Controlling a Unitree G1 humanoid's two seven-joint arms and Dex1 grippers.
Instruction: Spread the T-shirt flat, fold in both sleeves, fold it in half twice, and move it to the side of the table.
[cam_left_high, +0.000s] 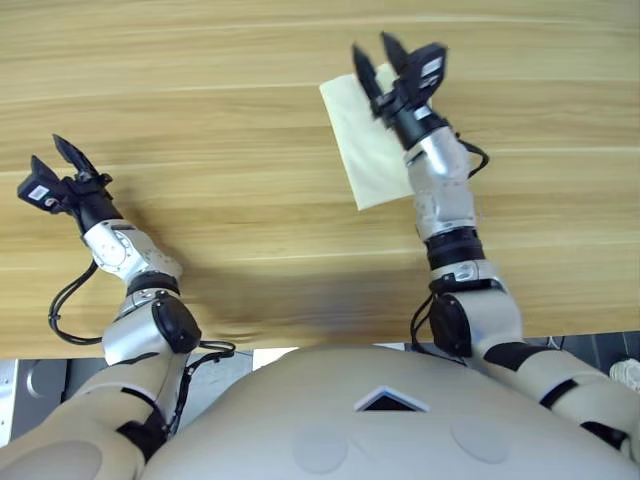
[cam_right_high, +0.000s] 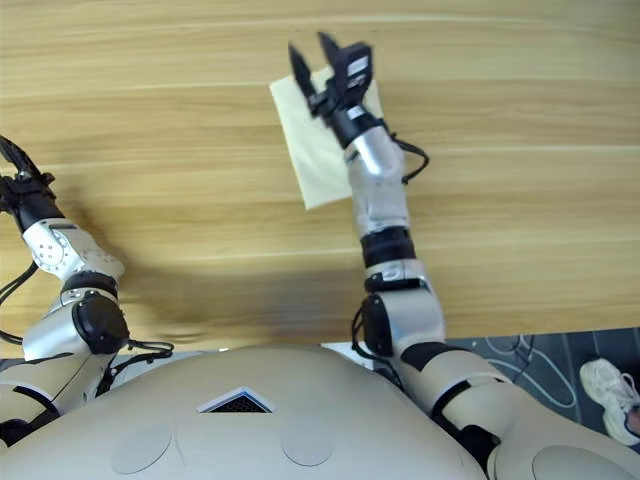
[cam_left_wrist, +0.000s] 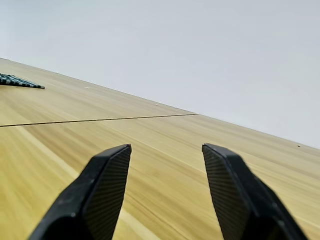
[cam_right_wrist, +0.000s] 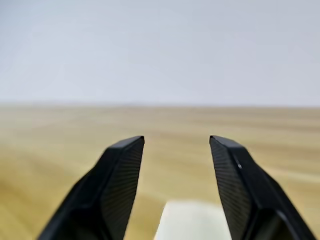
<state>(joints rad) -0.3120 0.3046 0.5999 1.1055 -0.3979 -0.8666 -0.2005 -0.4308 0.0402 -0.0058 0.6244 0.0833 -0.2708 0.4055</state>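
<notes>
While the wooden table (cam_left_high: 200, 100) spans the view, the folded pale-yellow T-shirt (cam_left_high: 362, 160) lies flat right of centre. The right arm is stretched forward, with the right gripper (cam_left_high: 371, 45) over the shirt's far edge, jaws apart and empty; contact with the cloth is unclear. The left arm is bent outward, with the left gripper (cam_left_high: 47, 150) above bare wood, well apart from the shirt, jaws apart and empty.

We record the T-shirt (cam_left_high: 362, 150) as plain pale yellow, unpatterned. The table (cam_left_high: 230, 130) is light honey wood with fine straight grain and thin dark seams. The left gripper (cam_left_high: 50, 152) and right gripper (cam_left_high: 371, 45) are black, with finely ribbed pads (cam_left_wrist: 107, 195). In the upper left of the left wrist view lies a dark striped object (cam_left_wrist: 20, 81).
</notes>
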